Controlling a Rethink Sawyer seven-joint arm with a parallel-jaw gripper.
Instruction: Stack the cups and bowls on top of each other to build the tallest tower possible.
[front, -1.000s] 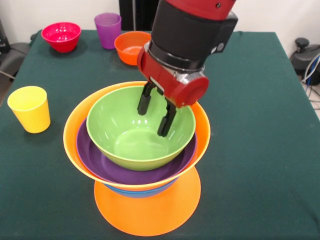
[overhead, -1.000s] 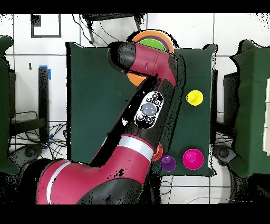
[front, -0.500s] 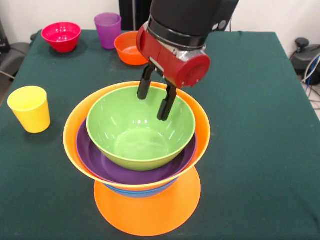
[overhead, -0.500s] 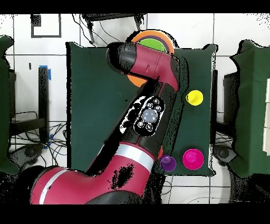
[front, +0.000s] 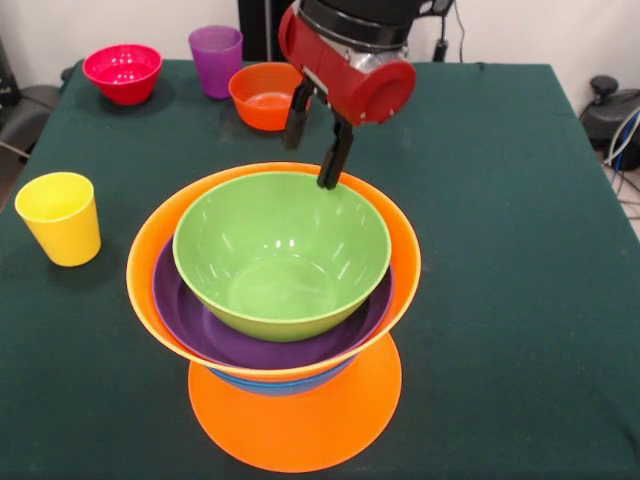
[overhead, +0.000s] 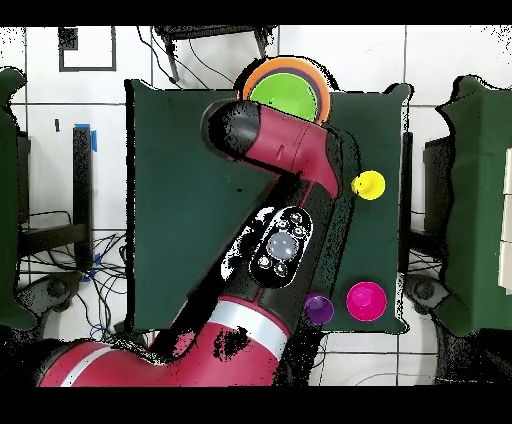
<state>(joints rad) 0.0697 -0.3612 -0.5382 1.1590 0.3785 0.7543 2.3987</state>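
Note:
The tower stands at the near middle of the table: a large orange bowl upside down, a sliver of blue bowl, a second large orange bowl, the shallow purple bowl and the green bowl on top. My gripper is open and empty, just above the tower's far rim. The yellow cup stands at the left. The purple cup, pink-red bowl and small orange-red bowl stand at the far side. The teal bowl is out of view.
The table has a dark green cloth. In the overhead view the arm hides the gripper; the green bowl, yellow cup, purple cup and pink-red bowl show.
My gripper has risen out of the green bowl and drawn back toward the far side, still open and empty. The tower and the loose cups and bowls have not moved.

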